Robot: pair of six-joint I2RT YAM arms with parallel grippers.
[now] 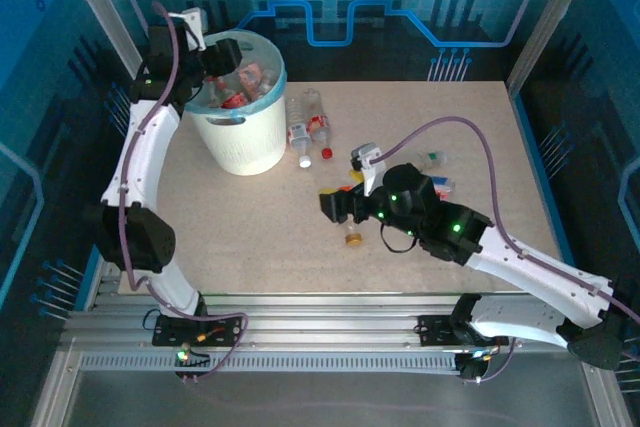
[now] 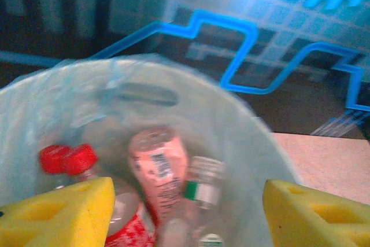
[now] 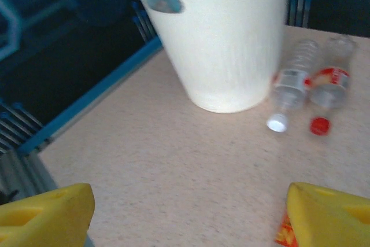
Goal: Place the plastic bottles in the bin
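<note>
The bin (image 1: 243, 137) is a white bucket lined with a light-blue bag, standing at the back left of the table. My left gripper (image 1: 222, 59) hangs open over its mouth, yellow pads (image 2: 58, 212) wide apart and nothing between them. Below lie several plastic bottles: a pink one (image 2: 159, 169), a red-capped one (image 2: 66, 157) and a clear one (image 2: 202, 189). Two more bottles (image 1: 300, 132) (image 1: 320, 127) lie on the table just right of the bin. My right gripper (image 1: 335, 207) is open high over the table's middle, with an orange-labelled bottle (image 3: 284, 232) at its right finger.
Further bottles lie behind the right arm (image 1: 438, 185). A small orange-capped piece (image 1: 353, 238) sits by the right gripper. In the right wrist view the bin wall (image 3: 225, 44) stands ahead, with the white-capped (image 3: 292, 82) and red-capped (image 3: 329, 88) bottles beside it. The table's left edge (image 3: 87, 99) runs nearby.
</note>
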